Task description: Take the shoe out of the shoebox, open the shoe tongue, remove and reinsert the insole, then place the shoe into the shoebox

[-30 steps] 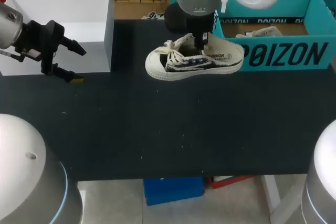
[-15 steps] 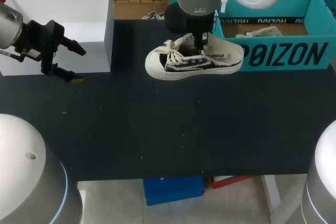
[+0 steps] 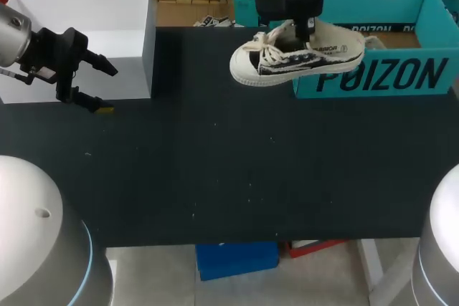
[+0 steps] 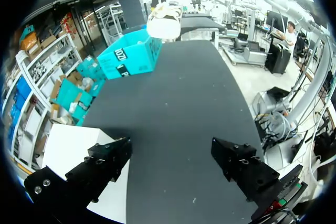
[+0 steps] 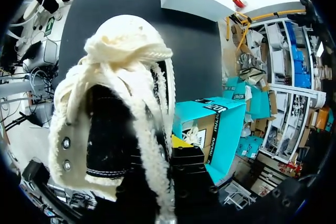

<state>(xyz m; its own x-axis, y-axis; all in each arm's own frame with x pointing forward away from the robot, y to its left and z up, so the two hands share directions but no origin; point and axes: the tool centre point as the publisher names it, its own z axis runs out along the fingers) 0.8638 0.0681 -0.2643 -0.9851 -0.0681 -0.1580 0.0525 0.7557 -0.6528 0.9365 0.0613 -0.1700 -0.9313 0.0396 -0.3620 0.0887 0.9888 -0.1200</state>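
One shoe (image 3: 297, 61), clamped in the right claw (image 3: 307, 36), hangs over the shoebox (image 3: 380, 77) corner; left claw (image 3: 107, 89) wide.

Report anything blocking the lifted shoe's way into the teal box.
Nothing visible blocks it. The cream-and-black canvas sneaker, held in the right gripper, hangs over a front corner of the teal cardboard shoebox, apparently above its wall. Another cream shoe lies inside.

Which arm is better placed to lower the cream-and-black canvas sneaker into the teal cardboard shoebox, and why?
The right arm: the right gripper holds the cream-and-black canvas sneaker aloft at the teal cardboard shoebox; the left gripper hangs open beside the white box, far off.
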